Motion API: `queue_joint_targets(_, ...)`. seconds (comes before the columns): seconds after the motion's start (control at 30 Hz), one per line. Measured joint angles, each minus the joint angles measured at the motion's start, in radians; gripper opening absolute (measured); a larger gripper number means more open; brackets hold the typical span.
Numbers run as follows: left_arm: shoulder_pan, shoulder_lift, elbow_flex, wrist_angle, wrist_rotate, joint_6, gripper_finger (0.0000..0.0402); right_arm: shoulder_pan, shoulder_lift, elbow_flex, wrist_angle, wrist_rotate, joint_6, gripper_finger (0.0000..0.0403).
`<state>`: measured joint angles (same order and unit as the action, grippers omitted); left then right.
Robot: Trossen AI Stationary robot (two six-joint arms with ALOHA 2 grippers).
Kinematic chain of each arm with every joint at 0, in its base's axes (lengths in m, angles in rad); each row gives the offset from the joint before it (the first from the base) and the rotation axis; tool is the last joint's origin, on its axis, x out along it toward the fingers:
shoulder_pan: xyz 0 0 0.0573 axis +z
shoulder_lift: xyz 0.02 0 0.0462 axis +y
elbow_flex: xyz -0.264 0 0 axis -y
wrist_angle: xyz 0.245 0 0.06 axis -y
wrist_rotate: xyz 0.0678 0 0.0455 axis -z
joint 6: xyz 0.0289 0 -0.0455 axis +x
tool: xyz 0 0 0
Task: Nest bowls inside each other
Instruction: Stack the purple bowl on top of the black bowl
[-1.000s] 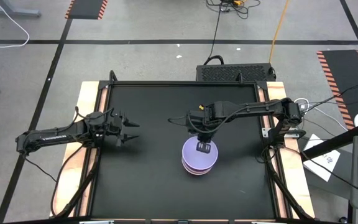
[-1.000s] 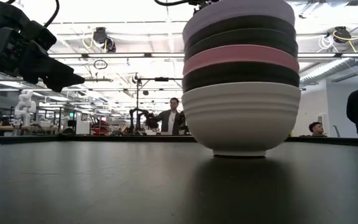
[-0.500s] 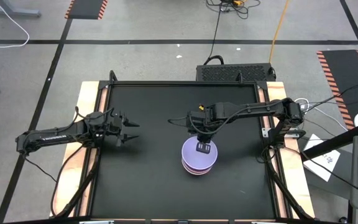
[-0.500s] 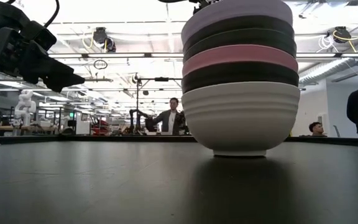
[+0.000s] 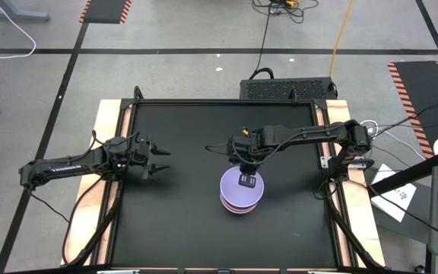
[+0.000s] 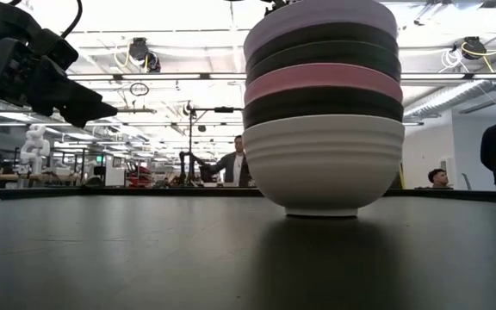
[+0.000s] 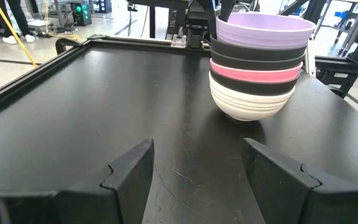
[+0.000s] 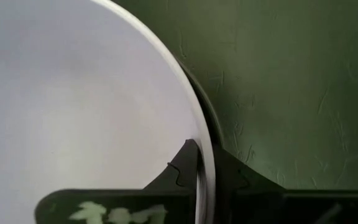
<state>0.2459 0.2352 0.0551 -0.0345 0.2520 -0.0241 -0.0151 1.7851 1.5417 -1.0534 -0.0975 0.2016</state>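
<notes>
Near the middle of the black tabletop point(image 5: 166, 221) stands one nested stack of bowls point(image 6: 323, 103): a white ribbed bowl point(image 6: 323, 164) at the bottom, then black, a pink bowl point(image 6: 323, 82), more black, and a pale lavender bowl point(image 7: 263, 30) on top. No brand or lettering is readable on them. The right end effector point(image 5: 247, 180) pinches the lavender bowl's rim, one finger inside and one outside. The left end effector point(image 5: 160, 162) hovers spread wide, well apart, toward the left edge.
</notes>
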Motion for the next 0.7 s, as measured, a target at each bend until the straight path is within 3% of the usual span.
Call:
queue_joint_targets(0.2, 0.0, 0.0, 0.0, -0.015, 0.0, 0.003, 0.0246, 0.0, 0.0, 0.0, -0.002, 0.001, 0.004, 0.0011)
queue_joint_targets(0.7, 0.0, 0.0, 0.0, -0.023, 0.0, 0.002, 0.0246, 0.002, 0.001, 0.0, 0.003, -0.003, 0.045, 0.0105)
